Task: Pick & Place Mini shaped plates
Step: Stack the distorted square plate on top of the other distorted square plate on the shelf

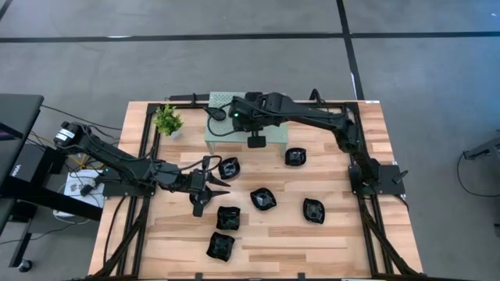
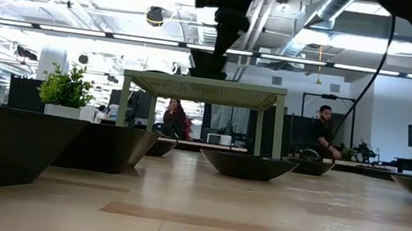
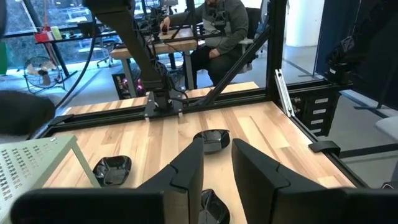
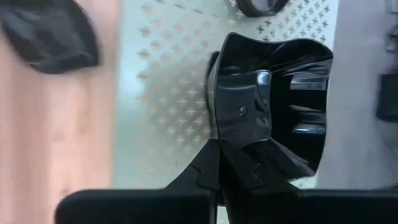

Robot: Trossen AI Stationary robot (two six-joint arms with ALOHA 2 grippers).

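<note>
On the table, label by label:

Table [image 1: 328,234]: light wooden slats, dark frame rails along the edges.
Right hand [image 1: 255,141]: over the middle of the pale green perforated stand [image 1: 223,133] at the back of the table, closed on a black mini plate [image 4: 273,106]; plate rim pinched between the fingers, plate hanging above the stand's perforated top (seen clearly from the right wrist).
Left hand [image 1: 221,187]: well above the table's left-middle, fingers parted with nothing between them, pointing toward the plates in the centre.
Plate beside left hand [image 1: 230,168]: just behind the fingertips, on the wood.
Centre plate [image 1: 263,200]: just ahead of the left fingertips, apart from them.
Front plates: one [image 1: 227,218] just before the left hand, another [image 1: 220,247] nearer the front edge.
Right-side plates: one [image 1: 313,211] toward the right, one [image 1: 295,157] near the stand's right end.
Potted plant [image 1: 168,121]: small, green, at the back left beside the stand.
Low view: stand's top [image 2: 205,90] on thin legs, dark plates flat on the wood around it (right arm entering from above).
Background: people seated at desks beyond the table.
</note>
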